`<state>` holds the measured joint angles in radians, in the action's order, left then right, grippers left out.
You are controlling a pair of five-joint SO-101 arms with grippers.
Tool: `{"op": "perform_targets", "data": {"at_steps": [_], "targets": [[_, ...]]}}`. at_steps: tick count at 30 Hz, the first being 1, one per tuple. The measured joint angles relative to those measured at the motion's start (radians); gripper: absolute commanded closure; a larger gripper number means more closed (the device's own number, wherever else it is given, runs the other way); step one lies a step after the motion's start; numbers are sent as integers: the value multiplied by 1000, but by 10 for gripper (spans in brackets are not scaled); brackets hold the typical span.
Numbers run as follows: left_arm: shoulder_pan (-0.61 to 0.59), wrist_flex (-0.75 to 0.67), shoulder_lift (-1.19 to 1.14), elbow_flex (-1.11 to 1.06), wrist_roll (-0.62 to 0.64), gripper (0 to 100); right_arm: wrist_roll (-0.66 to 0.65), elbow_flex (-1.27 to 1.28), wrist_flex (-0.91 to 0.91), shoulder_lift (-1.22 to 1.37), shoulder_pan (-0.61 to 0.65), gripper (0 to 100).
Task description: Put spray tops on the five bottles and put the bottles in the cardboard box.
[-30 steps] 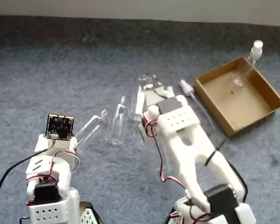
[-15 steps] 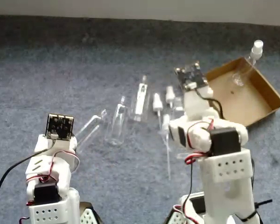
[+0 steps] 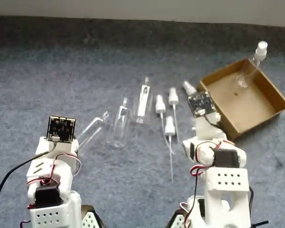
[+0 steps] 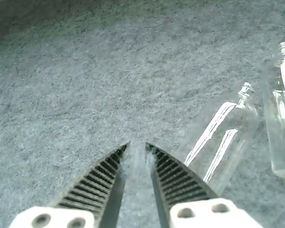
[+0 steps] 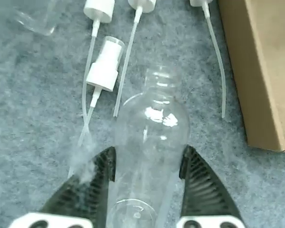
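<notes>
My right gripper [image 5: 149, 161] is shut on a clear, capless bottle [image 5: 152, 123], whose neck points toward the loose spray tops. White spray tops [image 5: 103, 70] with long tubes lie on the carpet just past it, several in the high view [image 3: 169, 126]. Three capless bottles [image 3: 118, 126] lie left of them. My left gripper [image 4: 137, 147] hangs low over bare carpet, fingers nearly together and holding nothing, beside a lying bottle [image 4: 218, 137]. The cardboard box [image 3: 270, 102] sits at the right, with one capped bottle [image 3: 254, 59] leaning on its far corner.
Grey carpet covers the table. The box wall [image 5: 256, 71] stands close beside the held bottle. The right arm [image 3: 221, 166] is folded up near its base, and the left arm [image 3: 54, 161] stands at the lower left. Open carpet lies far left and at the back.
The right arm pulled back from over the middle bottles and spray tops toward its base, swinging right then settling, which uncovers the spray tops. The left arm has not moved.
</notes>
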<state>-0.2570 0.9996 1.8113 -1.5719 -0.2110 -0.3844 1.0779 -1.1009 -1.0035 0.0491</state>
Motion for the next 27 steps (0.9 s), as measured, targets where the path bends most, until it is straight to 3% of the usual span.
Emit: {"op": "perform_targets", "data": {"at_steps": [4,13,19,27], "targets": [[0,0,0,0,0,989,-9,71,26,18,-6,861],[0,0,0,0,0,989,-15,-12,63,338,-6,861],[0,0,0,0,0,989,-15,-41,89,404,-6,854],[0,0,0,0,0,989,-15,-46,95,431,-9,711]]}}
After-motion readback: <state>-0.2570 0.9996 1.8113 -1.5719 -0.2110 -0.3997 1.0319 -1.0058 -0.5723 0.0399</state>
